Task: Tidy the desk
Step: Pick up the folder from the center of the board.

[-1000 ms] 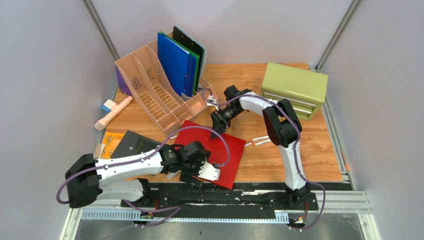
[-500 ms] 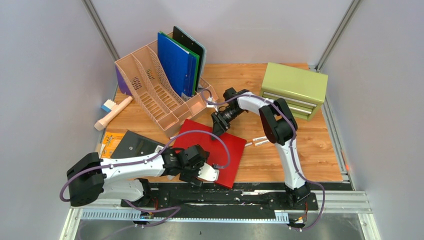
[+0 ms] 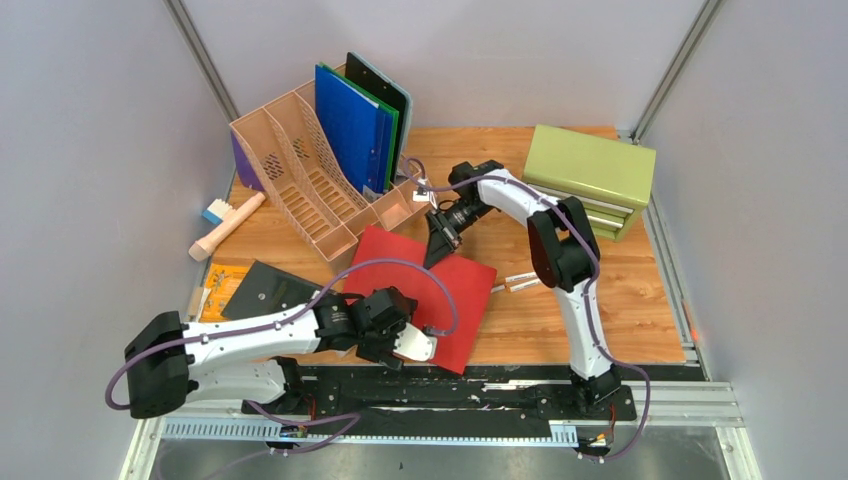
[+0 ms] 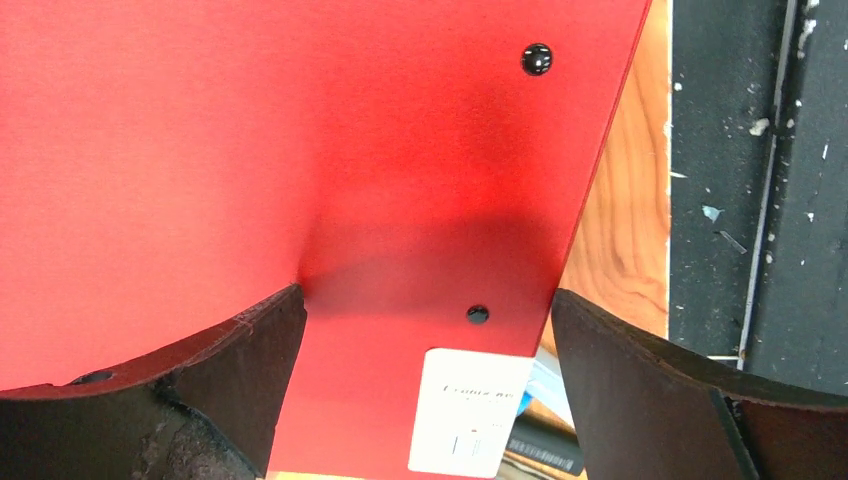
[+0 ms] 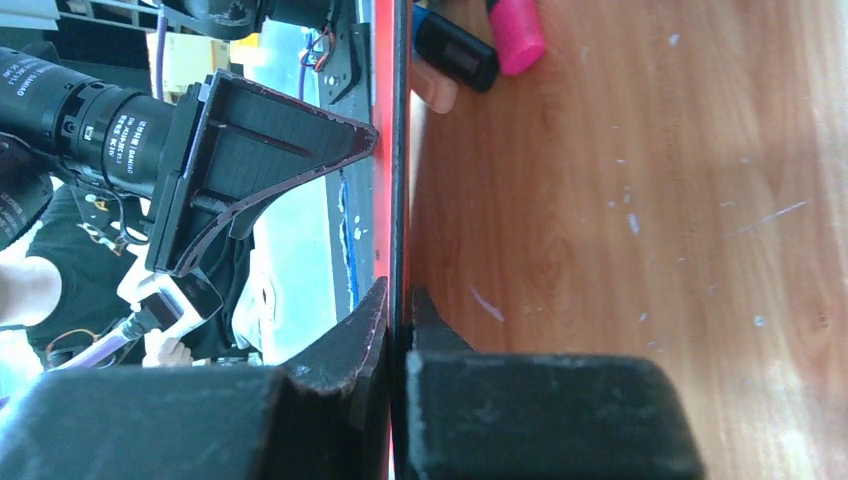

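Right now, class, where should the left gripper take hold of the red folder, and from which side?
Probably its near edge, approached from the near side: the red folder is a thin sheet, the right gripper pinches its far edge, and the open left gripper hovers there.

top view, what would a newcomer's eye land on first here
The bright red folder at the front centre of the desk, its far edge pinched by the right gripper while the left gripper hangs open over its near edge. Next, the peach file rack holding blue folders, back left.
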Robot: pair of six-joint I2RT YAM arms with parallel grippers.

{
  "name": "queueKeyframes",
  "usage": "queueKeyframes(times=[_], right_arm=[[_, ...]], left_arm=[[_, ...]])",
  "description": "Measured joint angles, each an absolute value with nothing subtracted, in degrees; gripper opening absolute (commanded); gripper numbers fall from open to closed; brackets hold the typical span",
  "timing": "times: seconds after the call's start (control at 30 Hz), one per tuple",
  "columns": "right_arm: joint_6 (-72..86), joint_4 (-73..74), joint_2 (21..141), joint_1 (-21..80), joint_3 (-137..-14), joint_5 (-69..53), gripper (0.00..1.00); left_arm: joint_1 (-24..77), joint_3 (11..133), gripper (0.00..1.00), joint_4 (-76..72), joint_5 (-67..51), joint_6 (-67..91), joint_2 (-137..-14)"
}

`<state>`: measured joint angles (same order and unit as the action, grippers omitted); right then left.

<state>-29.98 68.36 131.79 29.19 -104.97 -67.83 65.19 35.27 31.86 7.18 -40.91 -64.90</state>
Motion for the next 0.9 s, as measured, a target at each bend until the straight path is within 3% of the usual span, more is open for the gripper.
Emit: queueKeyframes(times=[0.23, 0.5, 0.9], right_arm=[[-32.8, 73.9, 123.0, 29.5, -106.4, -63.0, 0.00], [-35.3, 78.5, 114.0, 28.4, -109.2, -55.0, 0.00], [-34.5, 80.6, 105.1, 26.6, -115.0, -50.8, 0.00]], left_arm=[[65.2, 45.2, 1.00, 37.0, 6.7, -41.3, -62.2], [62.7, 65.7, 1.00, 46.8, 2.6, -41.1, -65.3], [39.0, 97.8, 1.00, 56.1, -16.8, -38.0, -71.1]])
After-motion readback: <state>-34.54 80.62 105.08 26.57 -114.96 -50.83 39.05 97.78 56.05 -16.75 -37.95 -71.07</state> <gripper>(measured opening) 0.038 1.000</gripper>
